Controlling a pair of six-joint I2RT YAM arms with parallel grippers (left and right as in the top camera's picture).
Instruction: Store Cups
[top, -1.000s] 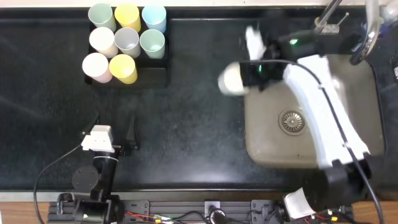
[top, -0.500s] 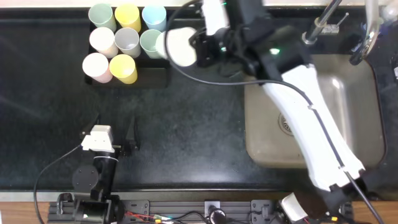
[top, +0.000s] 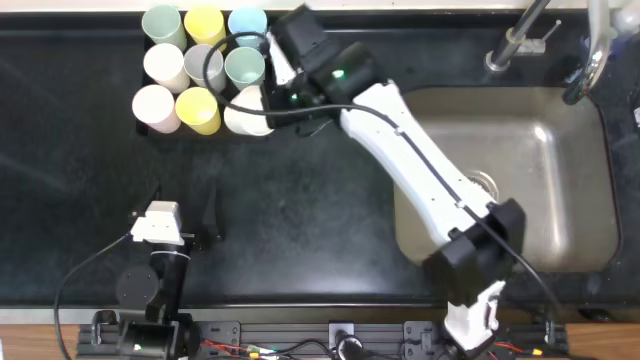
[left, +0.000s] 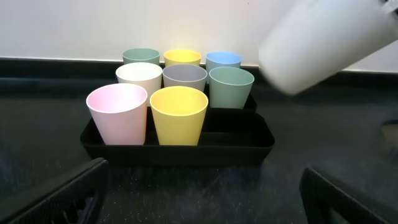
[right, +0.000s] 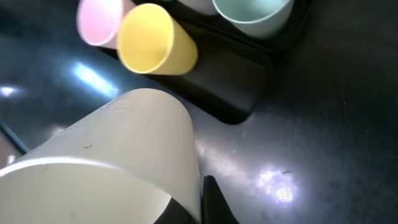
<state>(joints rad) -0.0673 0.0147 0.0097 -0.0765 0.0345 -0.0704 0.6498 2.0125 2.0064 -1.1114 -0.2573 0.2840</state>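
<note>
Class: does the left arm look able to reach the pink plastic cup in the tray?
Probably yes: only bare dark worktop lies between the left gripper and the pink plastic cup.

A black speckled worktop (top: 300, 220) ran the full width. A steel sink (top: 560, 200) was sunk into its right end, with a round drain (top: 486, 184) in the basin floor. A chrome faucet (top: 517, 38) stood at the worktop's rear edge behind the sink. A pale wall (left: 93, 25) rose beyond that edge.
</note>
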